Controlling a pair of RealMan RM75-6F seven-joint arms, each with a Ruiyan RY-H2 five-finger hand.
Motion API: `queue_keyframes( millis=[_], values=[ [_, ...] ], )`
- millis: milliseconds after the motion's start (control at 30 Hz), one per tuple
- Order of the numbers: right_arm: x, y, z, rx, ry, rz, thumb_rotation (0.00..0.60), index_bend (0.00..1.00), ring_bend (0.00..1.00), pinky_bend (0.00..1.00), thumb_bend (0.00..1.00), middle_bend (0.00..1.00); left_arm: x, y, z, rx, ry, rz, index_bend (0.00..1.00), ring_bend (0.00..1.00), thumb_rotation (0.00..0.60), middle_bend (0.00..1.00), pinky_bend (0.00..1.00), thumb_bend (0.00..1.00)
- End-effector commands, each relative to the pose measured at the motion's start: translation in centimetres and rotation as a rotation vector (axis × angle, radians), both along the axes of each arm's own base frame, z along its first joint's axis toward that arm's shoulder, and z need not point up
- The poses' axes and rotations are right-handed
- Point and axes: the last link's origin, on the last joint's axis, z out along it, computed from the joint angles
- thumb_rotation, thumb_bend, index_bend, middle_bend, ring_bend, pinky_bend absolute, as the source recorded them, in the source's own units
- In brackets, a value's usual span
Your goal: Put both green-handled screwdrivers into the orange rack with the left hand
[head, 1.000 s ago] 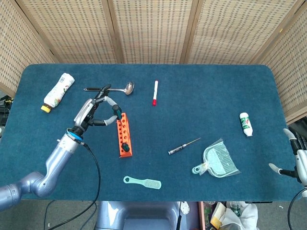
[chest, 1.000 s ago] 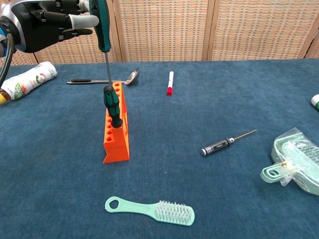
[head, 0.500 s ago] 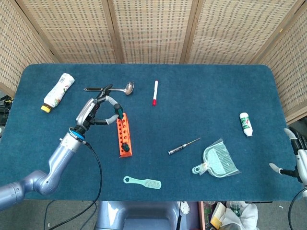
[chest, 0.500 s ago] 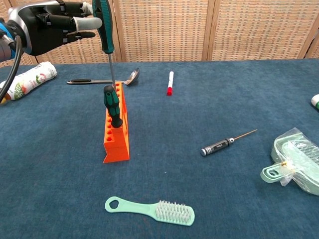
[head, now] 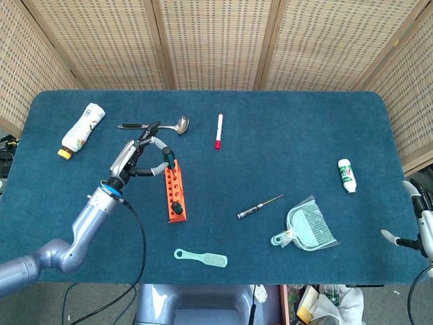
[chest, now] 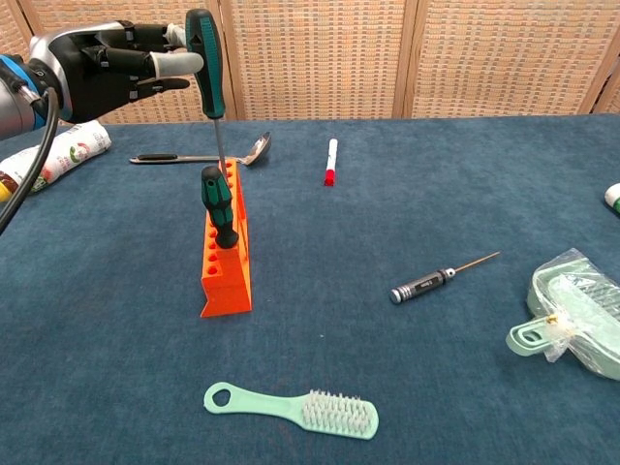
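The orange rack (head: 174,190) (chest: 227,250) lies on the blue table left of centre. One green-handled screwdriver (chest: 218,204) (head: 176,205) stands upright in a hole at its near end. My left hand (head: 139,159) (chest: 114,70) pinches the second green-handled screwdriver (chest: 206,64) (head: 167,156) by its handle. It hangs upright, with its shaft tip at the rack's far end holes. My right hand (head: 419,227) shows at the right edge of the head view, off the table, holding nothing, with fingers apart.
A spoon (head: 154,125), a red-capped marker (head: 219,130) and a bottle (head: 82,128) lie at the back. A black precision screwdriver (head: 258,206), a green dustpan (head: 308,228), a small white bottle (head: 346,175) and a green brush (head: 201,257) lie to the right and front.
My left hand has moved only slightly right and down with the screwdriver, its tip still at the rack's far end. The right hand has hardly moved.
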Motion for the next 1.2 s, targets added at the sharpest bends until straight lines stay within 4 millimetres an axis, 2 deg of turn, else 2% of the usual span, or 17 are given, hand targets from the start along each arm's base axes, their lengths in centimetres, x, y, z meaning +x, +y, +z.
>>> queue_keyframes(
  millis=[33, 200, 500, 1200],
  values=[
    [0.0, 0.0, 0.0, 0.002, -0.001, 0.000, 0.600, 0.00, 0.00, 0.00, 0.00, 0.00, -0.5, 0.0, -0.4, 0.006, 0.033, -0.003, 0.64, 0.00, 0.600, 0.00, 0.00, 0.53],
    [0.0, 0.0, -0.1, 0.004, 0.000, 0.001, 0.600, 0.00, 0.00, 0.00, 0.00, 0.00, -1.5, -0.6, -1.6, 0.031, 0.132, -0.030, 0.64, 0.00, 0.600, 0.00, 0.00, 0.53],
    [0.0, 0.0, -0.1, 0.005, -0.001, 0.000, 0.600, 0.00, 0.00, 0.00, 0.00, 0.00, -3.0, -0.9, -3.2, 0.003, 0.112, 0.018, 0.64, 0.00, 0.600, 0.00, 0.00, 0.53],
    [0.0, 0.1, 0.0, 0.004, 0.000, -0.001, 0.600, 0.00, 0.00, 0.00, 0.00, 0.00, -3.8, -1.0, -4.9, -0.021, 0.146, 0.019, 0.64, 0.00, 0.600, 0.00, 0.00, 0.54]
  ],
)
